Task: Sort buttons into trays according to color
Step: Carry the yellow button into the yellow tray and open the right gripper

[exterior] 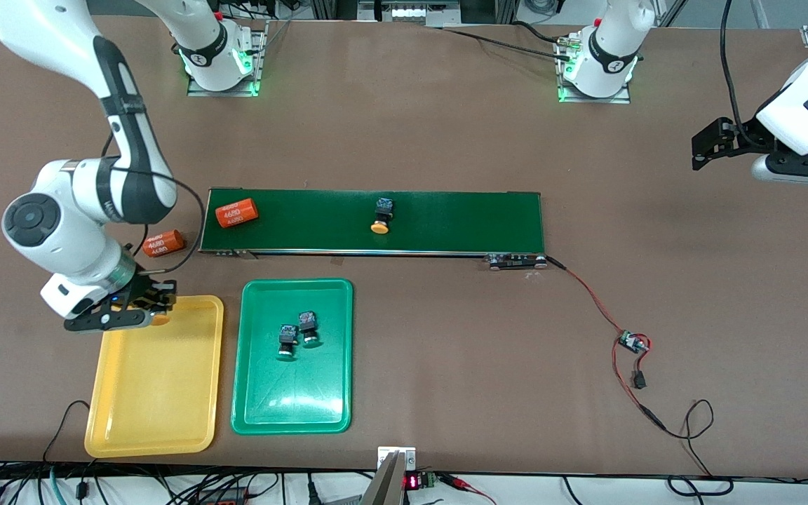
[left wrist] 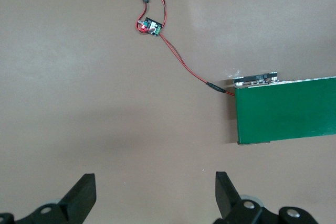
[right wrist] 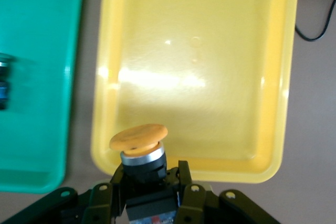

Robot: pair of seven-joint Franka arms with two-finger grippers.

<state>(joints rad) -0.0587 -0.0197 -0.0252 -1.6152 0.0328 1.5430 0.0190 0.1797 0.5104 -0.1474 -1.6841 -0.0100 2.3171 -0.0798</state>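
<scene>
With my right gripper [right wrist: 149, 182] pinching the small rigid yellow-capped push-button [right wrist: 139, 148] by its dark body over the shallow yellow plastic tray [exterior: 158, 428], it seemed light, while the left gripper [left wrist: 155, 195] waited wide open.

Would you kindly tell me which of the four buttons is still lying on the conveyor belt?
The yellow-capped button mid-belt; the two green ones sit in the green tray.

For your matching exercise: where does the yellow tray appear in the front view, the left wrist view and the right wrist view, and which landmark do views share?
Front view: the yellow tray lies near the front camera at the right arm's end, beside the green tray.
Left wrist view: not in it.
Right wrist view: the yellow tray fills the middle, under the held yellow-orange button.
Shared landmark: the green tray beside it.
</scene>
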